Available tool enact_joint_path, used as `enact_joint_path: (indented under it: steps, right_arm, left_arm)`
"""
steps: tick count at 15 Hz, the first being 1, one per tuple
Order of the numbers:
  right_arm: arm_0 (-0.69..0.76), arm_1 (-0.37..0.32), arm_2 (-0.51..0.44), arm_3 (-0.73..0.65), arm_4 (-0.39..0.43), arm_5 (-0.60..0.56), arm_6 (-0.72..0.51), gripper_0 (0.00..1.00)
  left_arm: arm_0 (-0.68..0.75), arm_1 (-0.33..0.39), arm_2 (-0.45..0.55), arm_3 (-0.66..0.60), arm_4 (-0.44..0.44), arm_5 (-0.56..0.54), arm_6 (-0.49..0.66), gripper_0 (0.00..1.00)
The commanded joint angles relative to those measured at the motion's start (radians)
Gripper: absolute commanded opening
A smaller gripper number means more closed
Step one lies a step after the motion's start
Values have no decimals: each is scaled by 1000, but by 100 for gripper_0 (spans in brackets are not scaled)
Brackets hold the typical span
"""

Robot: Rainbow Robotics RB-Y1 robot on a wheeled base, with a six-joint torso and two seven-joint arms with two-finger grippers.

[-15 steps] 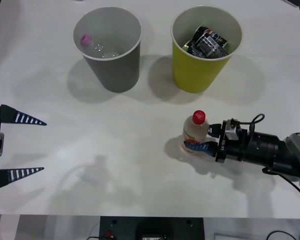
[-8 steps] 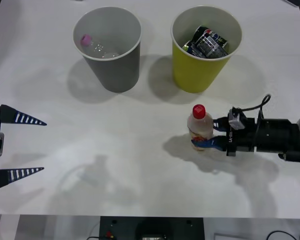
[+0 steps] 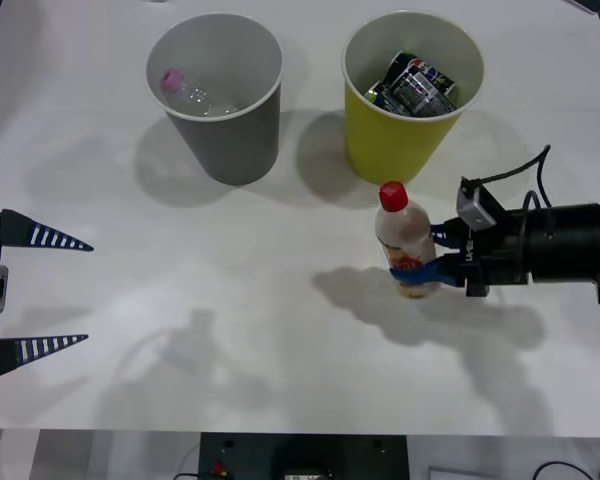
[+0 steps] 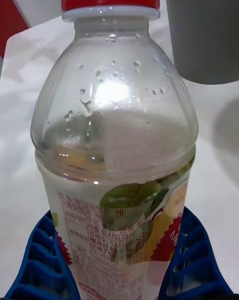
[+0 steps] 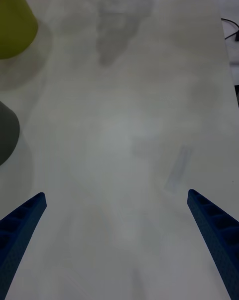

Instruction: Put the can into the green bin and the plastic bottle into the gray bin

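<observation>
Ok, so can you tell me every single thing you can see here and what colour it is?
Clear plastic bottle with red cap: one, red-and-yellow label, held by the right hand above the table, in front of the green bin.
Yellow-green cup-shaped bin: one, far right.
Crushed dark cans: two or so, inside the green bin.
Dark gray cup-shaped bin: one, far left.
Clear pink-capped bottle: one, inside the gray bin.
White table: one.
Right hand: blue fingers shut on the bottle.
Left hand: blue fingers open, near left edge.
</observation>
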Motion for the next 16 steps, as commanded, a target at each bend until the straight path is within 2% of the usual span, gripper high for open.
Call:
enact_joint_path:
  steps: [1, 5, 9, 11, 13, 16]
  right_arm:
    - [32, -33, 0, -165, 63, 31, -198, 0]
    - [40, -86, 2, -351, 132, 37, -464, 0]
    - [29, -185, 9, -553, 186, 60, -768, 0]
    - [-26, -269, 60, -598, 186, 103, -895, 0]
    - [-112, -356, 153, -613, 179, 189, -1002, 0]
    - [-270, -428, 259, -564, 117, 235, -1035, 0]
  left_arm:
    - [0, 0, 0, 0, 0, 0, 0, 98]
    - [0, 0, 0, 0, 0, 0, 0, 98]
    - [0, 0, 0, 0, 0, 0, 0, 98]
    - [0, 0, 0, 0, 0, 0, 0, 98]
    - [0, 0, 0, 0, 0, 0, 0, 98]
    - [0, 0, 0, 0, 0, 0, 0, 98]
